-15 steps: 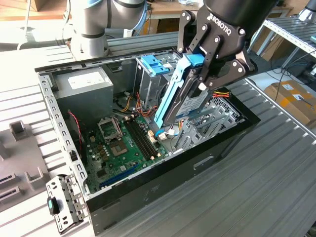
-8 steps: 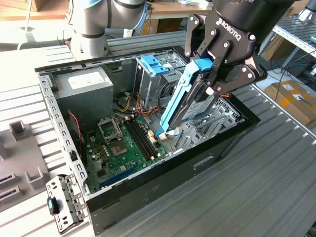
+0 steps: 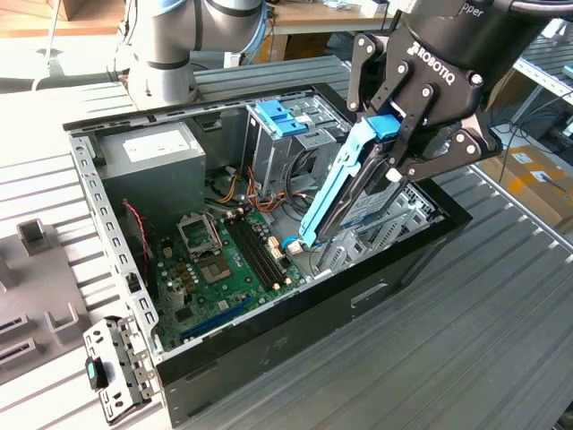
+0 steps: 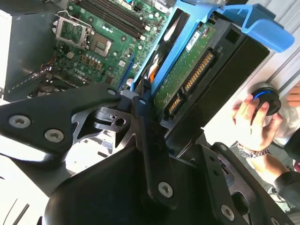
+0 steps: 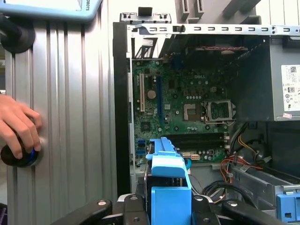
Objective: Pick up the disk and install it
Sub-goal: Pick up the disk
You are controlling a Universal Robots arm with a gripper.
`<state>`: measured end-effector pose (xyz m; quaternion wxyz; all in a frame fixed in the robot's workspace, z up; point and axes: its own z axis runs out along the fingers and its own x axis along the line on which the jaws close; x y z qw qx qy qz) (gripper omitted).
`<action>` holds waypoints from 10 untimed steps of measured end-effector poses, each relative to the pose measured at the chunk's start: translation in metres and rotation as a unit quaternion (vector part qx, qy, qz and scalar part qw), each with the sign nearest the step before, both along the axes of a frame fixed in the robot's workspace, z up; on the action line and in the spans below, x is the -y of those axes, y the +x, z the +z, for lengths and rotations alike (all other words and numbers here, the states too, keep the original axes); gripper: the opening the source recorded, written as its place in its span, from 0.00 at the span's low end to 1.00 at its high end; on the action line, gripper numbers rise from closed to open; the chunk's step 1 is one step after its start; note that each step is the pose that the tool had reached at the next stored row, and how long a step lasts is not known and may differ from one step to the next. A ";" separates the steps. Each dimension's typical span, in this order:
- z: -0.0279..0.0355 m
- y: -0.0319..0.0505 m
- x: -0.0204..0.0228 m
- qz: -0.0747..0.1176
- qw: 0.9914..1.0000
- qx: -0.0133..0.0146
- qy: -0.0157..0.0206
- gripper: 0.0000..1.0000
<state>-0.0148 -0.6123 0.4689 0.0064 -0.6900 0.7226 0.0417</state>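
Tool (image 3: pixel 398 150) clenched on disk (image 4: pixel 183 72), long axis steeply tilted, lower end toward case (image 3: pixel 295 345)

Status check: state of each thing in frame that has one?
tool: shut on the disk
disk: held tilted, lower end dipping into the case, not seated
blue carrier: fitted around the disk
computer case: on its side, panel off, open
power supply: mounted in the case corner
processor socket: no cooler on it
hand: resting on a round knob
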 end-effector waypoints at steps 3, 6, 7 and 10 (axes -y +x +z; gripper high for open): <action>-0.0003 0.0037 0.0057 -0.001 1.000 0.000 0.000 0.36; -0.0006 0.0086 0.0108 -0.002 1.000 0.000 0.000 0.36; -0.0006 0.0100 0.0118 -0.002 1.000 0.000 0.000 0.36; -0.0007 0.0168 0.0151 -0.002 1.000 -0.001 0.000 0.36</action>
